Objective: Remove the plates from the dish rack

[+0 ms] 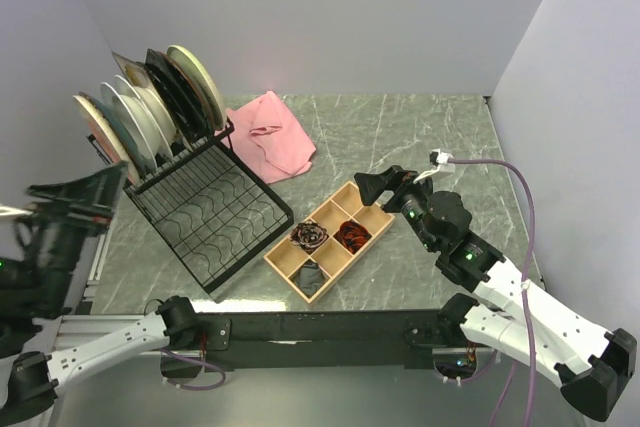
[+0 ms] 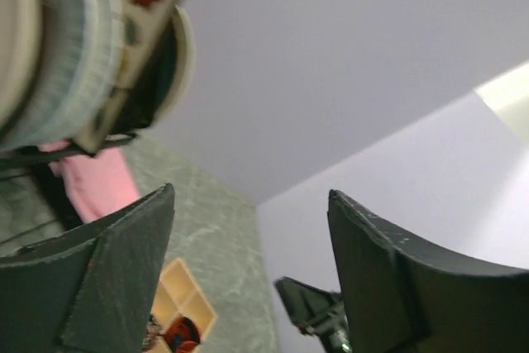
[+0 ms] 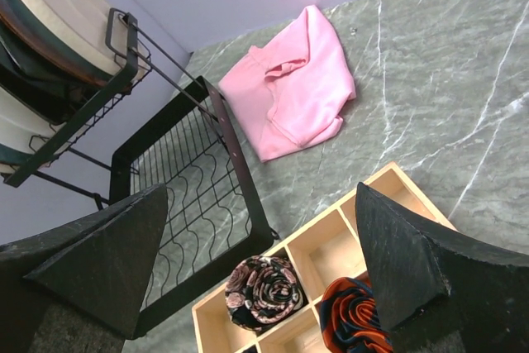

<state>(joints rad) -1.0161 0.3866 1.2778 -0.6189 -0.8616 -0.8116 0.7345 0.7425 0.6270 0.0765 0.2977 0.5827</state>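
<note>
Several plates (image 1: 150, 112) stand on edge in the raised back part of the black wire dish rack (image 1: 215, 215), at the far left of the table. My left gripper (image 1: 103, 193) is open and empty, just left of the rack below the plates. In the left wrist view the plates (image 2: 66, 55) fill the top left above the open gripper (image 2: 250, 192). My right gripper (image 1: 378, 187) is open and empty, above the wooden tray's far end. In the right wrist view the rack (image 3: 235, 163) and plates (image 3: 58, 14) lie up and left of the gripper (image 3: 261, 190).
A pink cloth (image 1: 270, 137) lies behind the rack's right corner. A wooden compartment tray (image 1: 370, 223) sits beside the rack's front right, holding rolled fabrics (image 3: 263, 291). Walls close in on the left, back and right.
</note>
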